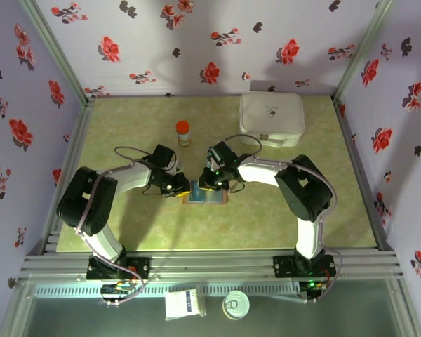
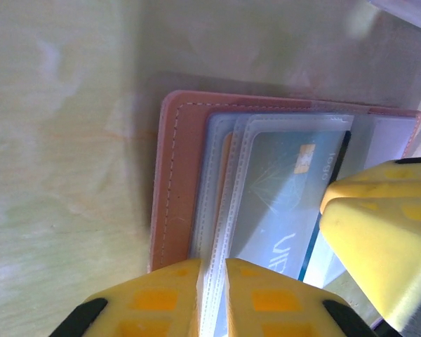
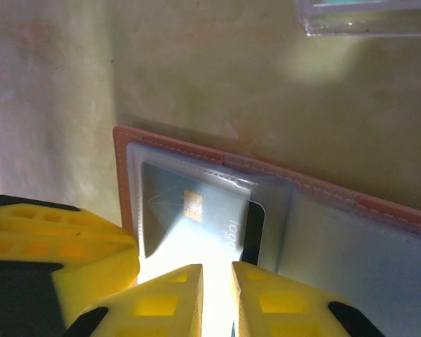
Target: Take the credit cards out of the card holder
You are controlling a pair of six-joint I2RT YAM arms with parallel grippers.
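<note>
I'm at the extraction step. The brown leather-like folding card holder (image 1: 205,199) lies open on the pale green table (image 1: 292,221). My left gripper (image 2: 212,295) pinches its clear plastic sleeve (image 2: 224,210). My right gripper (image 3: 217,295) is slightly open at the end of the teal-blue plastic credit card (image 2: 281,189). Next I need to grip it for a straight outward pull.

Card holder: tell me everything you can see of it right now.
The card holder lies open and flat on the green table. Its cover looks like pinkish-brown leather with pale stitching. Inside are stacked clear plastic sleeves; one holds a teal card with a gold chip, and an orange edge shows behind it. The left gripper pinches the sleeve edges. The right gripper has its jaws almost together at the teal card's end; glare hides any contact.
</note>
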